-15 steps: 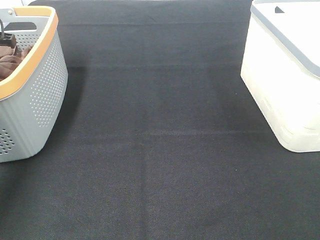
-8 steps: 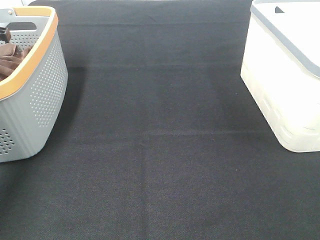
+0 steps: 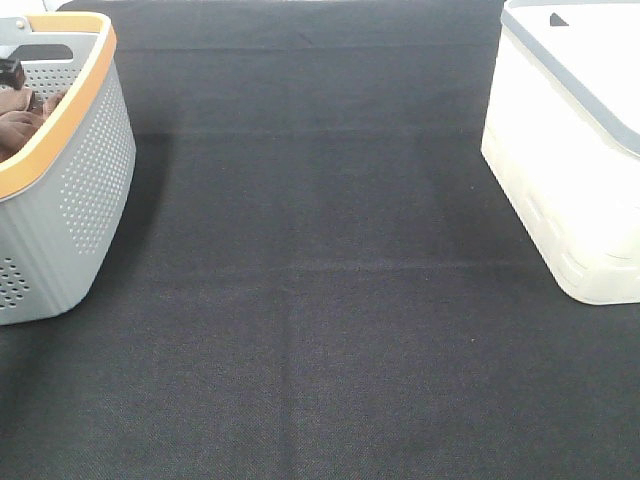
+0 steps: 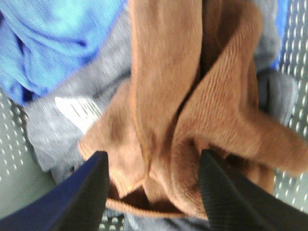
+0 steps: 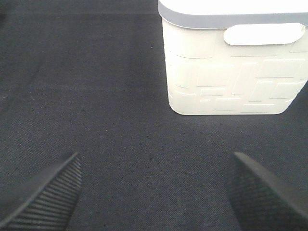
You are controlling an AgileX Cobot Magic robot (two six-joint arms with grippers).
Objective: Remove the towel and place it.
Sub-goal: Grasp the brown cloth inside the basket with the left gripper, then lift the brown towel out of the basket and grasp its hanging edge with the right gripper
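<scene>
Left end effector (image 4: 153, 155) jaws apart | towel (image 4: 163, 86) bunched between them, apparently loose

Grey perforated laundry basket (image 3: 95, 170) with an orange rim sits at the left edge of the dark fabric-covered counter (image 3: 320, 300). Inside the basket: a blue cloth (image 4: 57, 33) and a grey cloth (image 4: 53, 134), touching each other. A white storage bin (image 3: 560, 170) with a grey rim stands well apart from the basket, at the opposite edge.
</scene>
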